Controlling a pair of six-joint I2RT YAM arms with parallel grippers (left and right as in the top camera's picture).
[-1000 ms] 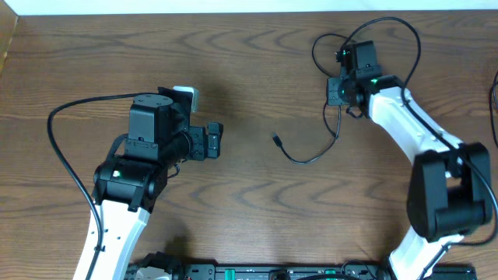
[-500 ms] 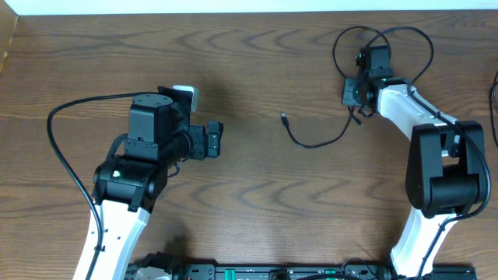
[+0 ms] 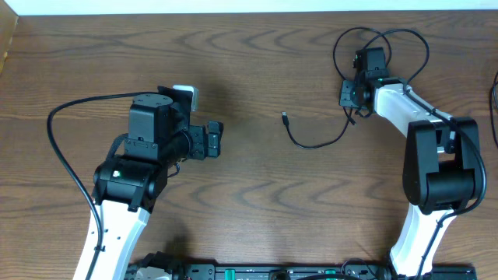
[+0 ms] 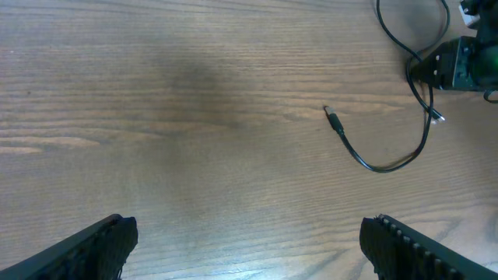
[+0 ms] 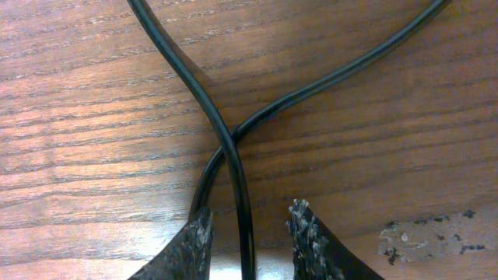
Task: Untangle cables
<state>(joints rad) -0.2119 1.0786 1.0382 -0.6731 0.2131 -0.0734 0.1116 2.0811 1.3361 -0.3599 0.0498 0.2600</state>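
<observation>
While the right gripper (image 3: 349,95) points down at the bench (image 3: 233,47), you have the black cable (image 3: 315,145) ringing it: a loop arcs round its far side, and a loose tail sweeps out to its left. The tail ends in a small plug (image 3: 285,117) lying flat on the wood, well apart from the gripper. Your right wrist view shows two strands of cable (image 5: 240,202) crossing just ahead of the right gripper (image 5: 249,245). One strand runs on between the jaws, which stand apart with a gap on each side of it, so nothing is pinched. The right arm reaches up from its base and bends in toward the loop. Far left of the right gripper, the left gripper (image 3: 212,140) slants down above the bench and points toward the plug (image 4: 332,118). Its jaws are spread wide and empty, and the tail (image 4: 381,167) lies well beyond them. That arm's own thick lead (image 3: 49,118) arches out on its far side.
</observation>
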